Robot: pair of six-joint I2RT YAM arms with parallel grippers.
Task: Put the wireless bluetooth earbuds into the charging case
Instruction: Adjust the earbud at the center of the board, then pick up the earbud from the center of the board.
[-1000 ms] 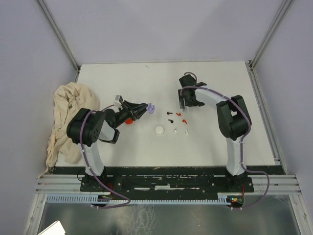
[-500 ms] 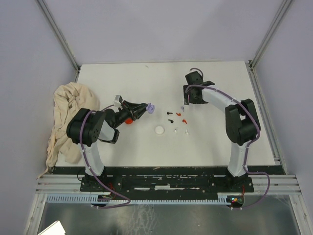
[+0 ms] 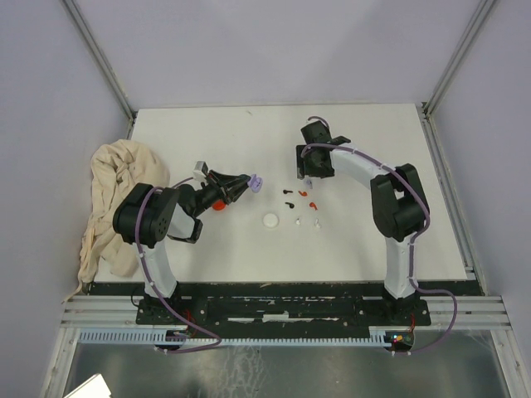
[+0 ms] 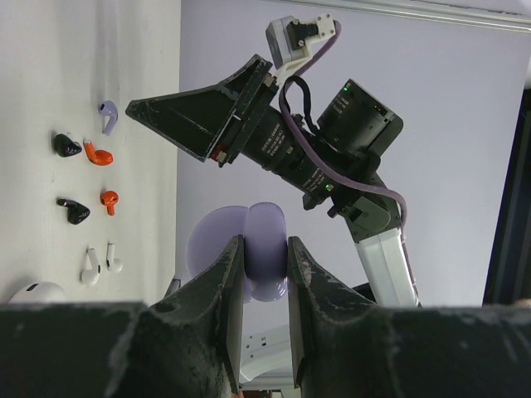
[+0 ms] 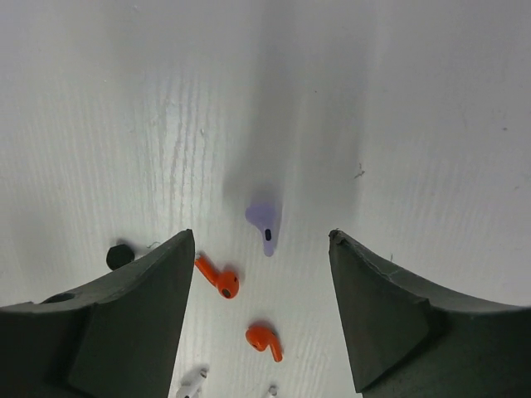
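From above, my left hand (image 3: 245,184) hangs left of centre, clamped on the lilac charging case (image 3: 257,182). My right hand (image 3: 308,174) hovers at the upper edge of the loose earbuds (image 3: 303,194) scattered mid-bench (image 3: 373,240), and a white case (image 3: 270,220) lies just left of them. Through the left wrist camera the lilac charging case sits low in the middle, pinched between both fingers (image 4: 232,274), and it looks hinged open. Through the right wrist camera my right hand is spread wide with nothing in it. The lilac earbud (image 5: 265,225) lies on the bench right in the gap, with two orange-red earbuds (image 5: 217,280) below it. I judge that bud feather-light, hard and glossy, apt to skitter or flick away. I would close across its rounded head, not the thin stem.
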